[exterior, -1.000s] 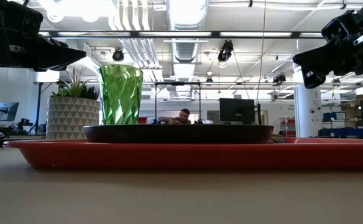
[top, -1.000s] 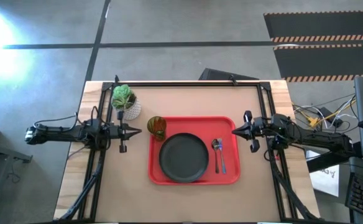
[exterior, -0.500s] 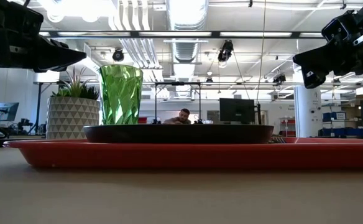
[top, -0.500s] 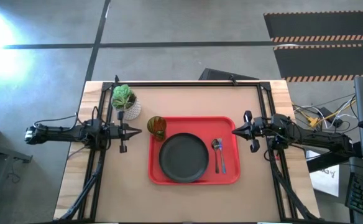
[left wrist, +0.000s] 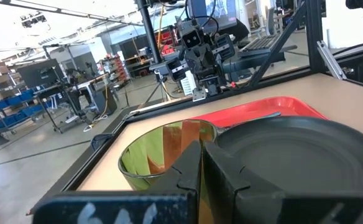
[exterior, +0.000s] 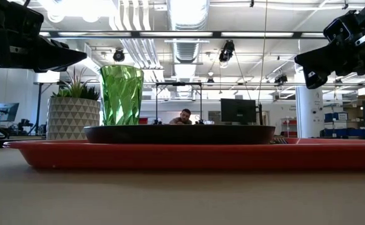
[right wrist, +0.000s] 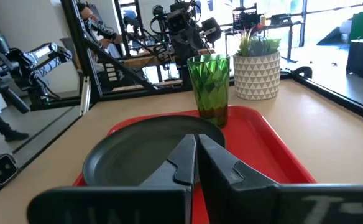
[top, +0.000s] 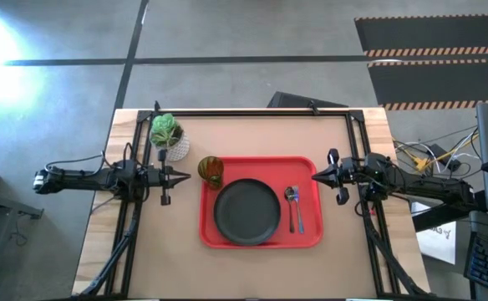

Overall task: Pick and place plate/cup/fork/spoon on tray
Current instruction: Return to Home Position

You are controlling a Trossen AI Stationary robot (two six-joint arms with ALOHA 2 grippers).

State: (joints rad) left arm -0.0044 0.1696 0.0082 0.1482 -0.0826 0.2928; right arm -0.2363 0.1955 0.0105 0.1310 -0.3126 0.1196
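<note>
The red tray [top: 261, 237] holds 1 dark plate [top: 246, 211], 1 green cup [top: 210, 170], 1 spoon [top: 292, 198] and 1 fork [top: 300, 216]. Left gripper [top: 182, 176] and right gripper [top: 317, 176] flank it, fingers pressed together, empty.

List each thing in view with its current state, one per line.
Tray: flat on the table, loaded.
Plate: flat on the tray, empty.
Cup: upright on the tray's corner, empty.
Spoon: lying on the tray beside the plate.
Fork: lying beside the spoon.
Plant pot: upright, off the tray.
Left pincer: shut, empty.
Right pincer: shut, empty.
</note>
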